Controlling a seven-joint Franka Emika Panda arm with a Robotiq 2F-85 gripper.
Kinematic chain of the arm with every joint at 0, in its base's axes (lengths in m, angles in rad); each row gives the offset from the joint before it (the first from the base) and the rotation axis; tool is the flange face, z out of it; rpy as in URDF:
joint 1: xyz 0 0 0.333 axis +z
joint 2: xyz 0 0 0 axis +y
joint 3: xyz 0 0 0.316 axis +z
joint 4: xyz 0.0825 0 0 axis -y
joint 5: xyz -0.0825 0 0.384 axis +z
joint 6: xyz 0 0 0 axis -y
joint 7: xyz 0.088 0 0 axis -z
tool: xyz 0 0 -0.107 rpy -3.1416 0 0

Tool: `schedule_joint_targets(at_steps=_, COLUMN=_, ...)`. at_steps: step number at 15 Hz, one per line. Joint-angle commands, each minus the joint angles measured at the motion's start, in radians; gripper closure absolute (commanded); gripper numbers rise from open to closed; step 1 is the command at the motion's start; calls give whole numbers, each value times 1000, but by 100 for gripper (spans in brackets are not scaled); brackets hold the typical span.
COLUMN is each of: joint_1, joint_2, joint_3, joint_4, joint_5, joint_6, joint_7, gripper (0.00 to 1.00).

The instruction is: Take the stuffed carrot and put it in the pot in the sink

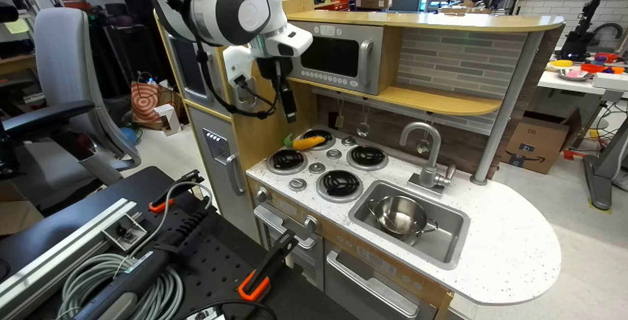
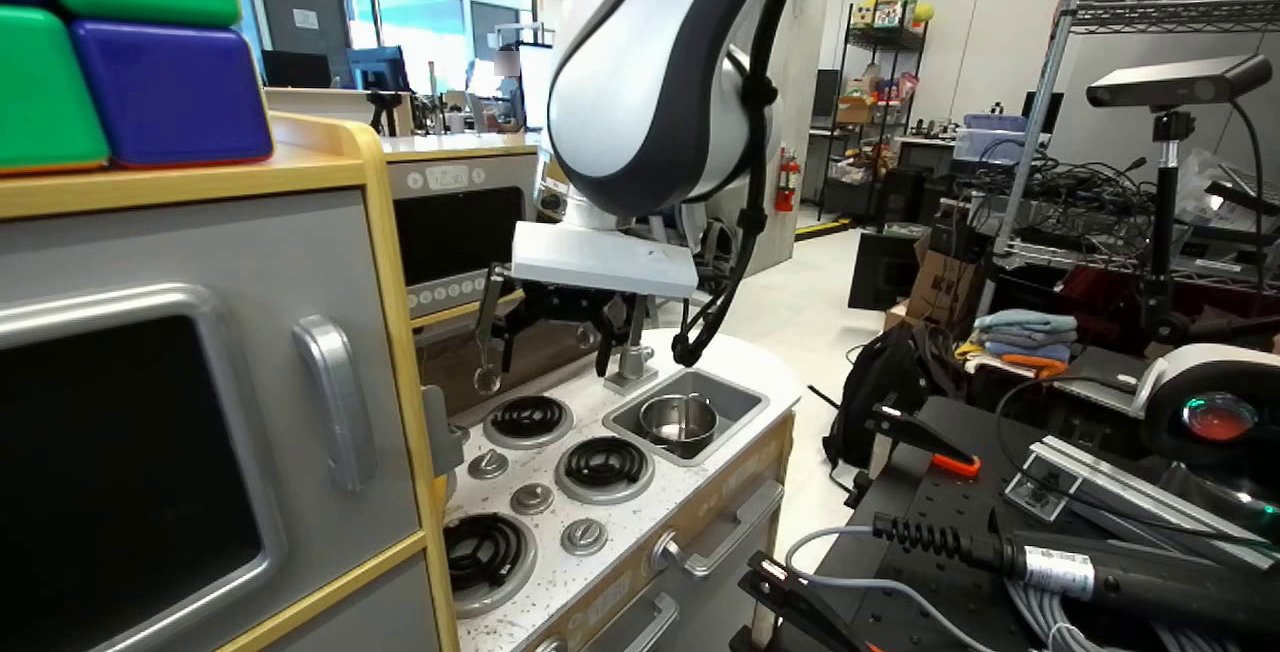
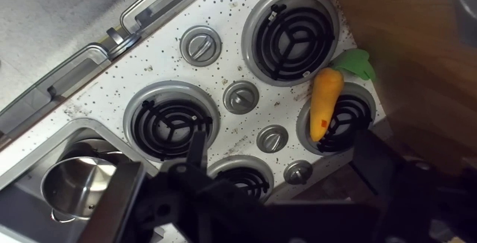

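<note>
Stuffed carrot [image 3: 325, 103] lying partly over 1 burner [image 3: 351, 118], its red patch [image 3: 324, 123] distinct in the wrist view alone; gripper [image 2: 553, 347] released, jaws spread, above the worktop [image 1: 505, 241]; pot [image 1: 402, 215] in the sink [image 1: 439, 241].

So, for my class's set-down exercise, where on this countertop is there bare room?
The countertop's rounded end is bare, bordered by the sink, faucet and grey post. It's crowded around the four coil burners: knobs stand between, and the stuffed carrot lies partly over a rear one. The sink holds the metal pot.
</note>
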Motion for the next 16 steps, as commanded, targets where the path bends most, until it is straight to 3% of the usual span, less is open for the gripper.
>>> schedule_joint_targets(at_steps=1, joint_1=31, joint_2=98, joint_3=-36, joint_4=55, joint_5=60, joint_6=35, joint_7=12, gripper=0)
schedule_joint_targets(at_steps=7, joint_1=0, joint_2=294, joint_3=11, joint_4=189, joint_5=146, joint_6=166, joint_7=-42, gripper=0)
schedule_joint_targets(at_steps=16, joint_1=48, joint_2=580, joint_3=1, joint_4=512, joint_5=186, joint_6=227, joint_7=-72, gripper=0)
